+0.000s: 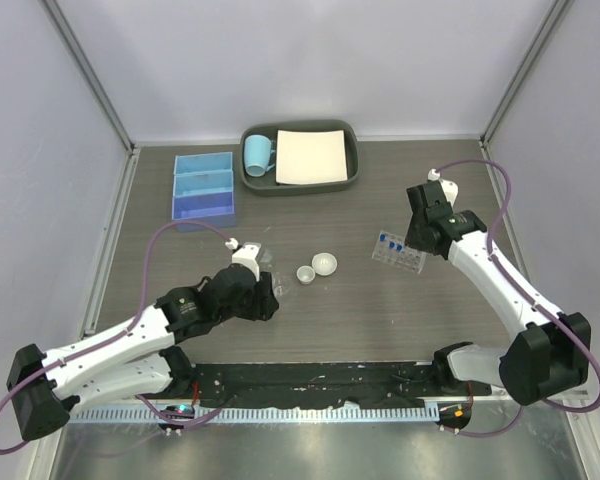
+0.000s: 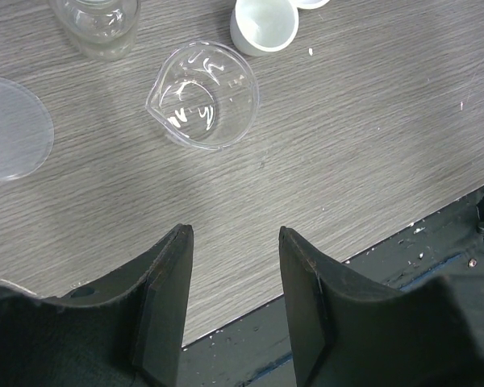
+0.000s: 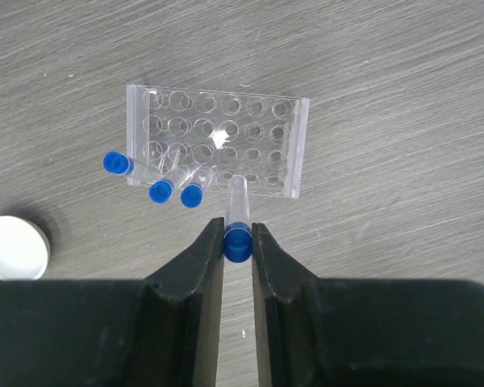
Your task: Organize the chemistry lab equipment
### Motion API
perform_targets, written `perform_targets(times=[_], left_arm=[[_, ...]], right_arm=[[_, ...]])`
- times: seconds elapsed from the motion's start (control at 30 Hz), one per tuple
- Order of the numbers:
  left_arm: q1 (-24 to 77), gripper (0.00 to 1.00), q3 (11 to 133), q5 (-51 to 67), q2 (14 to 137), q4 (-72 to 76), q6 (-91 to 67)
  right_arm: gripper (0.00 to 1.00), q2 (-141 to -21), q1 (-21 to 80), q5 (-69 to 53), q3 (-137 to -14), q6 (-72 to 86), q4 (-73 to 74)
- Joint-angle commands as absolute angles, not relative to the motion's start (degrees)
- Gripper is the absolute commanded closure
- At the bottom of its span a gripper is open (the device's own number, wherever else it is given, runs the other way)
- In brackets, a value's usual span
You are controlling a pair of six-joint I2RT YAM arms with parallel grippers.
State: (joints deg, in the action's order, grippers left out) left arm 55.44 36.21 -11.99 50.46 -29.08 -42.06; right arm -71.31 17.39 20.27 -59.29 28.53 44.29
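The right gripper (image 3: 238, 242) is closed almost completely, its fingers pinching the cap end of a blue-capped tube (image 3: 237, 201). The tube's lower end reaches the near row of the clear tube rack (image 3: 218, 137), but whether it sits in a hole cannot be told. Three more capped tubes (image 3: 160, 192) lean out of that same near side, just left of the held one, with the closest cap near the left finger. The left gripper (image 2: 230, 298) is about half open with nothing between its fingers, low over bare table. Ahead of it stands a small clear spouted cup (image 2: 202, 97). Past that are a small clear bottle (image 2: 97, 24) and the two white round dishes (image 1: 324, 263), which lie close together between the arms. A flat clear disc (image 2: 8, 125) lies off to the side. Well apart from both grippers, the blue three-compartment box (image 1: 203, 185) sits at the far left. The dark grey tray (image 1: 300, 188) at the far middle holds a light-blue mug (image 1: 258, 153) and a white sheet (image 1: 312, 157). The table (image 1: 360, 310) is grey-brown wood grain with a black strip (image 1: 310, 375) along its near edge. Pale lavender walls with metal posts enclose it on three sides.
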Motion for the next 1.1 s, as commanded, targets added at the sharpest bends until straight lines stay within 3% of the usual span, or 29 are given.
perform_targets(times=[0.0, 0.67, 1.07], left_arm=[[55.4, 0.5, 36.4, -12.1, 50.9, -27.0, -42.3], [55.4, 0.52, 35.9, -12.6, 50.0, -27.3, -42.3], [55.4, 0.52, 35.9, -12.5, 50.7, -27.3, -42.2]], right_arm=[[0.95, -72.3, 16.8, 18.8, -58.4, 28.3, 40.0], [0.95, -75.8, 16.8, 16.6, -54.4, 28.7, 36.4], [0.84, -78.1, 16.7, 17.0, -52.9, 28.4, 35.0]])
